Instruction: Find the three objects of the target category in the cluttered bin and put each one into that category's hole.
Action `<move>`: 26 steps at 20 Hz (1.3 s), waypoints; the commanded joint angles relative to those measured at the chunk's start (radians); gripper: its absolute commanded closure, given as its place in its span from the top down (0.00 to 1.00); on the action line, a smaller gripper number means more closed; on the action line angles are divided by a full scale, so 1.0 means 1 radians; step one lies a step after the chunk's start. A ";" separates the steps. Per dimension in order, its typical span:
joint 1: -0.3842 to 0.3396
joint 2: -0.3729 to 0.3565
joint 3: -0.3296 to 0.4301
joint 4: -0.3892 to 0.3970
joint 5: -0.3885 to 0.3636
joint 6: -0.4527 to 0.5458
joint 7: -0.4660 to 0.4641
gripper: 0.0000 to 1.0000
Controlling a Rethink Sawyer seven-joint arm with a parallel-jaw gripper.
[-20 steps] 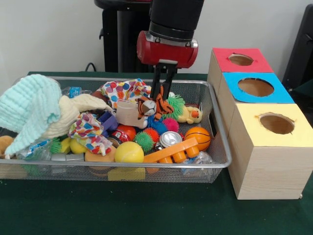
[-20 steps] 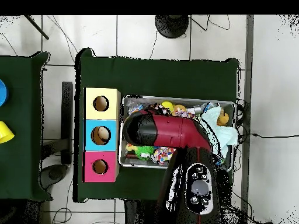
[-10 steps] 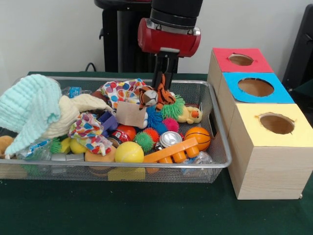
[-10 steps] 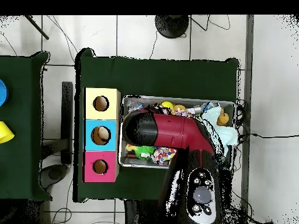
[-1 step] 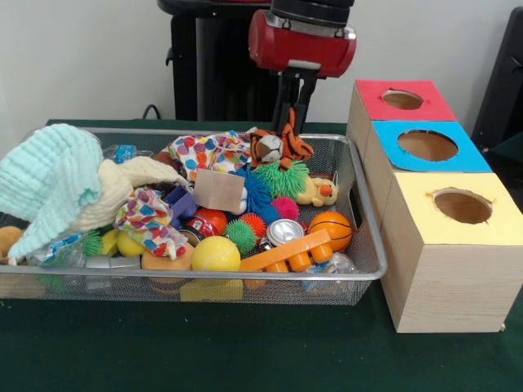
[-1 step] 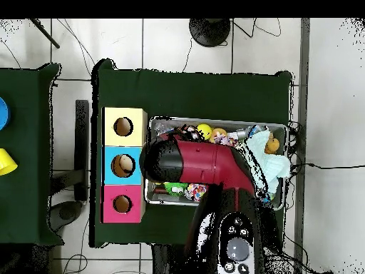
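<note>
My gripper [image 5: 290, 124] is shut on a small orange striped tiger plush [image 5: 276, 147], which hangs above the back right part of the wire bin [image 5: 369, 245]. Below it in the bin lie a green spiky ball [image 5: 283, 176] and a yellow duck plush [image 5: 317, 192]. To the right stand three wooden boxes with holes: a red-topped box [image 5: 402, 100], a blue-topped box [image 5: 427, 145] and a yellow-topped box [image 5: 462, 206]. In the overhead view the red arm [image 6: 199, 163] covers the gripper and the plush; the boxes [image 6: 123, 165] lie left of the bin.
The bin holds a mint knitted cloth [image 5: 49, 184], a cream cloth [image 5: 131, 184], patterned fabric [image 5: 208, 151], a yellow ball [image 5: 216, 255], a small basketball [image 5: 330, 229], a can [image 5: 284, 232], an orange plastic piece [image 5: 290, 249] and spiky balls [image 5: 241, 235].
The gripper has risen and moved right toward the boxes, lifting the tiger plush out of the clutter. The beige wooden block under it settled back into the bin.
</note>
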 commanded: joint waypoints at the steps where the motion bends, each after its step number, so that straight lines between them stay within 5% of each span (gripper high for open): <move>1: 0.009 -0.012 0.015 0.111 -0.016 0.076 0.132 0.00; 12: -0.015 -0.013 0.034 0.131 -0.043 0.039 0.082 0.00; 19: -0.046 -0.034 0.051 0.240 -0.068 -0.092 0.083 0.00; 26: -0.040 -0.063 0.060 0.297 -0.054 -0.109 0.104 0.00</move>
